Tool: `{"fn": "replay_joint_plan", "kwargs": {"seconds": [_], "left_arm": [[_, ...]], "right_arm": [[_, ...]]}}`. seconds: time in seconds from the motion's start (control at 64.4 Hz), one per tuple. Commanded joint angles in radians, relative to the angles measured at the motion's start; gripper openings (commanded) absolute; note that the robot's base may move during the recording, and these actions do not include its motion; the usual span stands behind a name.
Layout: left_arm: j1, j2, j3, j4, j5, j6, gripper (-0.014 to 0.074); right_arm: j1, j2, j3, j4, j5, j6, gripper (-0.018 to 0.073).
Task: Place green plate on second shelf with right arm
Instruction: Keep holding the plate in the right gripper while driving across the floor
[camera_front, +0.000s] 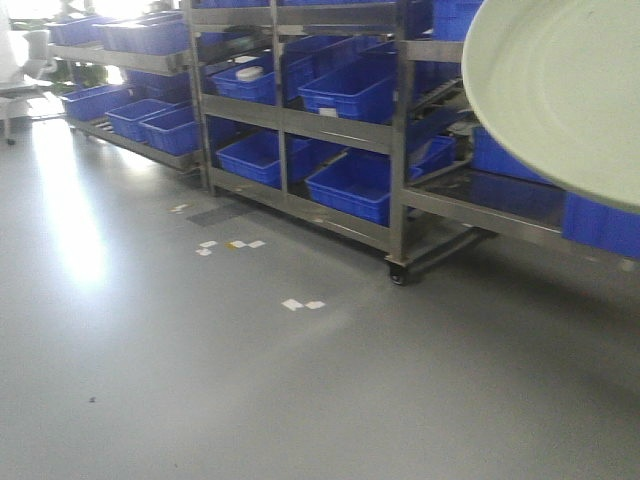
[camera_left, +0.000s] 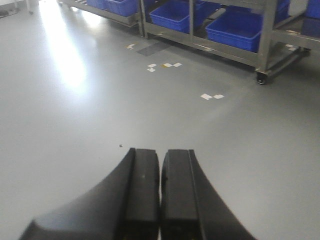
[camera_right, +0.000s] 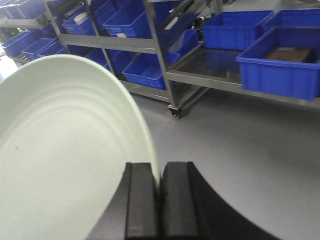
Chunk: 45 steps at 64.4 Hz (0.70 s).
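The right gripper (camera_right: 160, 172) pinches the rim of the green plate (camera_right: 65, 150) between its two black fingers (camera_right: 142, 200), and the plate's ringed face spreads up and to the left of the claw, clear of the grey floor (camera_right: 240, 150). In the front view the plate hangs before the steel rack (camera_front: 400, 150) of blue bins (camera_front: 350, 185). The left gripper (camera_left: 160, 160) is pressed together on nothing.
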Motion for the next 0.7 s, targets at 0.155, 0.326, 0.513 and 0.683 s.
{"fn": "replay_joint_plan", "kwargs": {"seconds": [0.155,0.326,0.513,0.683], "left_arm": [[-0.008,-0.023,0.041,0.002,-0.058,-0.002,0.0125],[-0.008,-0.023,0.041,0.002,-0.058,-0.002,0.0125],[-0.008,-0.023,0.041,0.002,-0.058,-0.002,0.0125],[-0.008,-0.023,0.041,0.002,-0.058,-0.002,0.0125]], "right_arm": [[-0.005,0.001,-0.036,-0.017,-0.102,0.004,0.0056],[-0.005,0.001,-0.036,-0.017,-0.102,0.004,0.0056],[-0.005,0.001,-0.036,-0.017,-0.102,0.004,0.0056],[-0.005,0.001,-0.036,-0.017,-0.102,0.004,0.0056]]}}
